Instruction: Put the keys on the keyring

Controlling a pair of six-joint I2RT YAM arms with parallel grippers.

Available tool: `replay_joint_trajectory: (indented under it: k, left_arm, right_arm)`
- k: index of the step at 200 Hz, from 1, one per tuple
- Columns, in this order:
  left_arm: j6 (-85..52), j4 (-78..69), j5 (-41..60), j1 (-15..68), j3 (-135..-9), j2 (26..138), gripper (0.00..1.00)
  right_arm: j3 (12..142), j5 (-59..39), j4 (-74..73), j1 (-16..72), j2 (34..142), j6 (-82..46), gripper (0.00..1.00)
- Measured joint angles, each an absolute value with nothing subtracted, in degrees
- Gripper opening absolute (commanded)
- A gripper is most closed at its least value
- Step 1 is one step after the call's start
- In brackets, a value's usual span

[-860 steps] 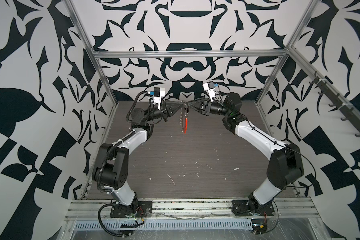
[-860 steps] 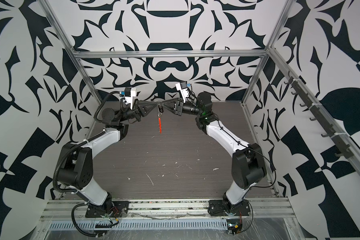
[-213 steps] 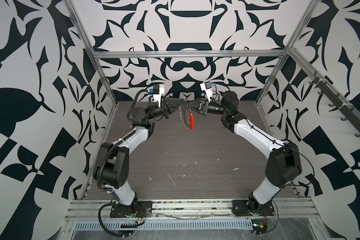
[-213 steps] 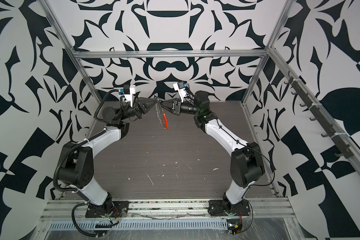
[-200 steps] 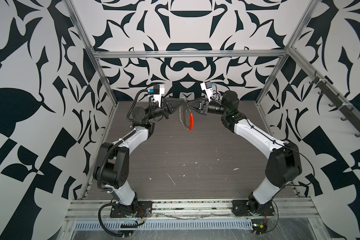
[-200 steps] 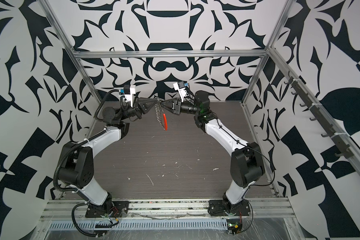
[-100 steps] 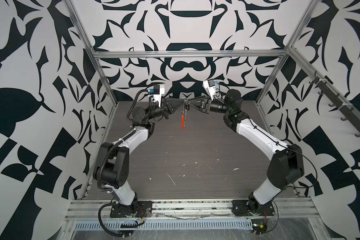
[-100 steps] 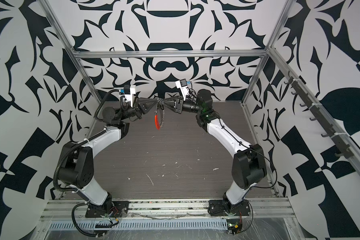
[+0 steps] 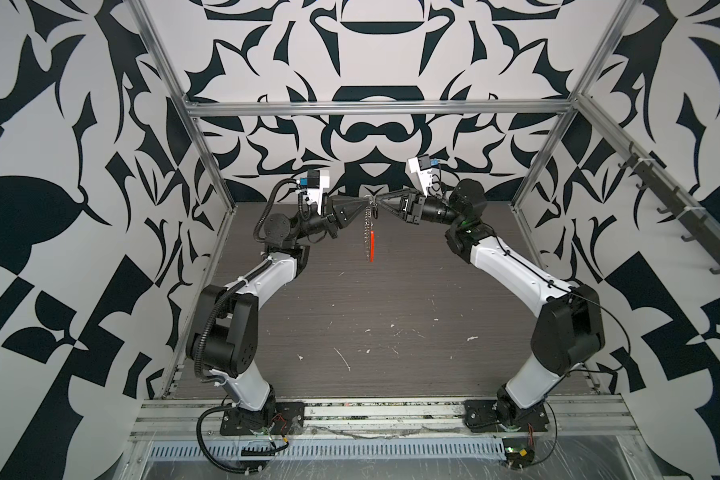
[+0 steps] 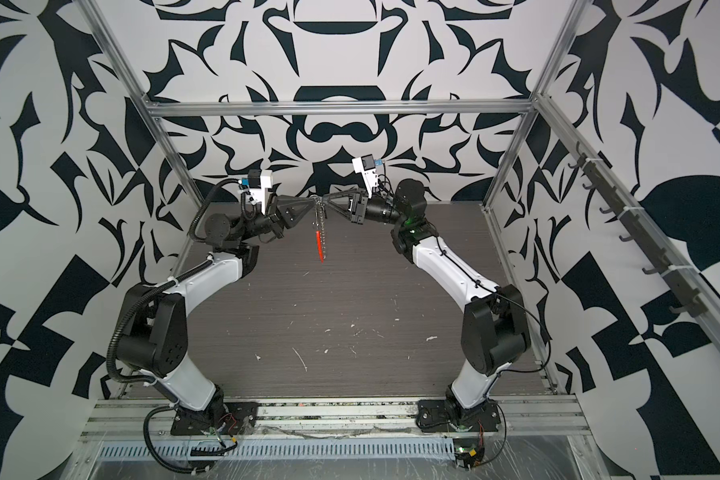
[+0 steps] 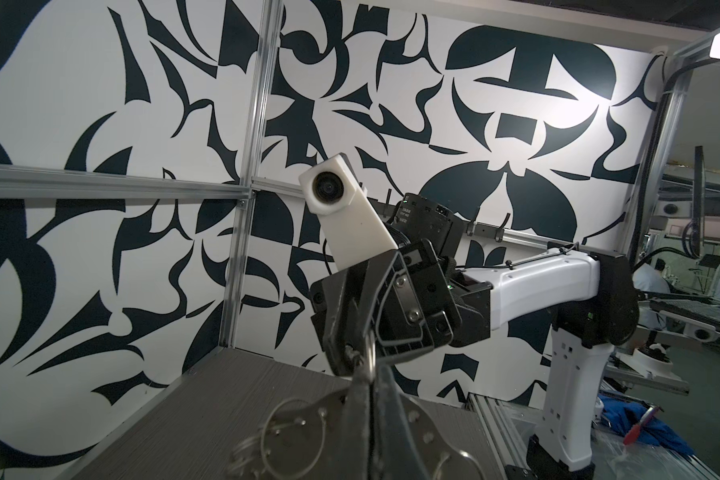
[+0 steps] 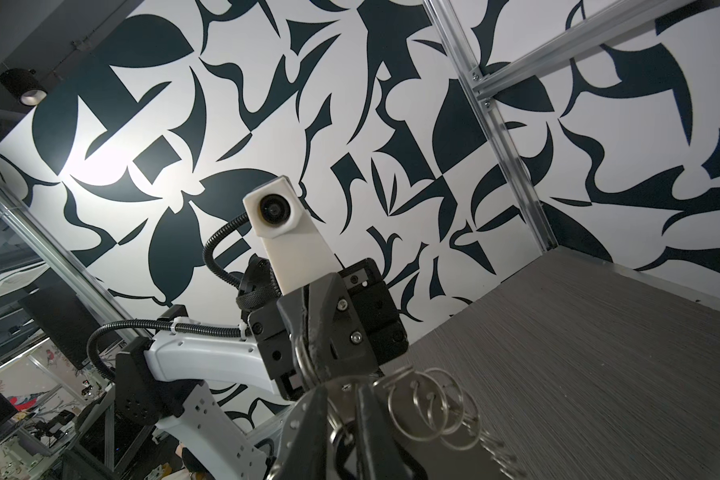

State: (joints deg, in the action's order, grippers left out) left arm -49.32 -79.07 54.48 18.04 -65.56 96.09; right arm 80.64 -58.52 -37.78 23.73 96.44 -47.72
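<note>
Where the two arms meet, high over the far middle of the table [image 9: 350, 316], the keyring [image 9: 368, 232] is held up and hangs straight down, clear of the wood. Its orange part [image 10: 319, 246] is seen in both top views, low on the loop, but in no wrist view. The left gripper [image 9: 365, 202] is shut tight on the keyring's top. That grip is shown close up in both wrist views, where small rings [image 12: 433, 409] are fanned out. The right gripper [image 9: 377, 203] is tip to tip with the left. Its fingers [image 12: 308, 428] are seen close together with a ring between them, but whether it is pinched cannot be told.
</note>
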Motion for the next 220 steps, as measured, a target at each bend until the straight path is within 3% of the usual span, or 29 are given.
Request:
replay_joint_trajectory:
  k: [179, 220]
  left_arm:
    - [-49.0, -80.2, 52.5, 18.1, -65.6, 96.1, 0.0]
    - [-48.4, -78.5, 52.5, 18.2, -65.4, 96.2, 0.0]
  right_arm:
    - [81.7, -57.9, -39.7, 26.0, 98.7, -49.6, 0.13]
    - [82.5, -51.6, -24.3, 26.0, 95.5, -38.5, 0.18]
